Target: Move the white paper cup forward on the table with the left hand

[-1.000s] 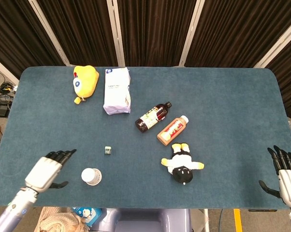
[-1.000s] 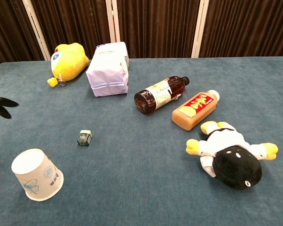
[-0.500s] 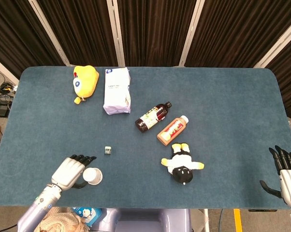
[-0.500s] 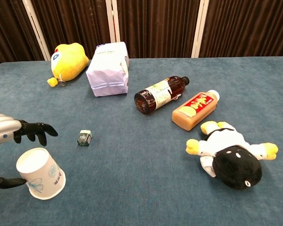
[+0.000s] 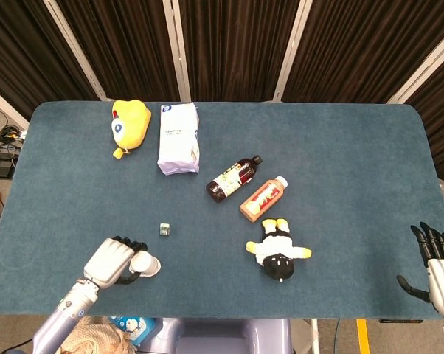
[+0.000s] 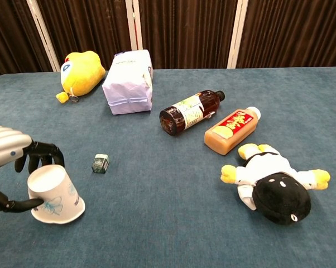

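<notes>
Left hand (image 5: 115, 261) sits at the near-left of the table (image 5: 340, 169), forearm coming in from the bottom-left corner; its fingers (image 6: 42, 152) curl round the far side of the white paper cup (image 6: 54, 194) and the thumb hooks round the near side, so the cup is grasped; cup stands upside down, wide mouth on the cloth, tilted with the base leaning toward the palm; blue flower print faces the chest camera.

Right hand (image 5: 437, 259) is at the near-right table edge, well apart from everything, fingers spread and pointing away from the robot, holding nothing; only the head view shows it.

Table is covered in dark teal cloth; dark pleated curtains with pale vertical posts behind.

A small green box (image 6: 100, 163) lies just beyond the cup, near but not touching; yellow plush toy (image 5: 129, 125) and white paper bag (image 5: 178, 138) at the far left; dark-liquid bottle (image 5: 233, 178) and orange-liquid bottle (image 5: 263, 198) lie on their sides mid-table, side by side; black-and-white penguin plush (image 6: 274, 182) lies just in front of them.
</notes>
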Controlling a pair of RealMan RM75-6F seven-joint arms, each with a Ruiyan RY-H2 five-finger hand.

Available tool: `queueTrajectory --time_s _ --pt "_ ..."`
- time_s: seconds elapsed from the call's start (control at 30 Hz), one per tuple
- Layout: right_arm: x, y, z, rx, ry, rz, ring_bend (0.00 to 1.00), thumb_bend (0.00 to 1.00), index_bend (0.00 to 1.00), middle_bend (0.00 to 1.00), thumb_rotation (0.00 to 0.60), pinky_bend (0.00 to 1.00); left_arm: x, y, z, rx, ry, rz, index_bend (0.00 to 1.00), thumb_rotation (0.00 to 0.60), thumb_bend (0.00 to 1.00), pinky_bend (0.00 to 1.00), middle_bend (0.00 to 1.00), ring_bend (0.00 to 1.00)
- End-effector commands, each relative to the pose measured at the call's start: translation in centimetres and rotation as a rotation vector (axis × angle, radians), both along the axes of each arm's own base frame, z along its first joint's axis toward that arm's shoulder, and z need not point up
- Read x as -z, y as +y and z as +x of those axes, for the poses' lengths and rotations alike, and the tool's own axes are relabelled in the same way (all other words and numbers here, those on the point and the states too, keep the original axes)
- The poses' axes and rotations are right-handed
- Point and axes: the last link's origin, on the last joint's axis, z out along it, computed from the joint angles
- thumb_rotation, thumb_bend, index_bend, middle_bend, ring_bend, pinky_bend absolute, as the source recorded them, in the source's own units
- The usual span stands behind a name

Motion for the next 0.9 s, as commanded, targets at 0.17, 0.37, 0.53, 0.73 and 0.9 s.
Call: queueTrajectory --time_s 0.17,0.37,0.53,0.73,0.9 --pt "0.0 -0.1 -0.3 0.015 0.002 -0.002 0.0 0.24 0.0 0.0 0.6 0.0 -0.6 2.3 1.3 0.015 -0.034 0.043 0.34 0.6 0.29 0.47 0.47 0.42" --pt "-0.2 -0.1 -0.3 0.021 -0.002 -0.005 0.0 0.24 0.0 0.0 0.6 0.0 -0.4 4.6 2.7 0.027 -0.065 0.076 0.34 0.6 0.29 0.47 0.46 0.42" --pt "-0.2 -0.1 -0.3 0.021 -0.004 -0.004 0.0 0.24 0.0 0.0 0.6 0.0 0.2 6.1 3.8 0.036 -0.079 0.094 0.34 0.6 0.29 0.47 0.46 0.42" --pt "-0.2 0.0 -0.2 0.018 -0.008 -0.004 0.0 0.24 0.0 0.0 0.6 0.0 1.9 7.0 4.1 0.04 -0.051 0.088 0.34 0.6 0.29 0.46 0.46 0.42" --pt "-0.2 -0.1 -0.2 0.018 -0.01 -0.005 0.0 0.24 0.0 0.0 0.6 0.0 2.8 7.3 4.2 0.032 -0.043 0.093 0.34 0.6 0.29 0.46 0.47 0.42"
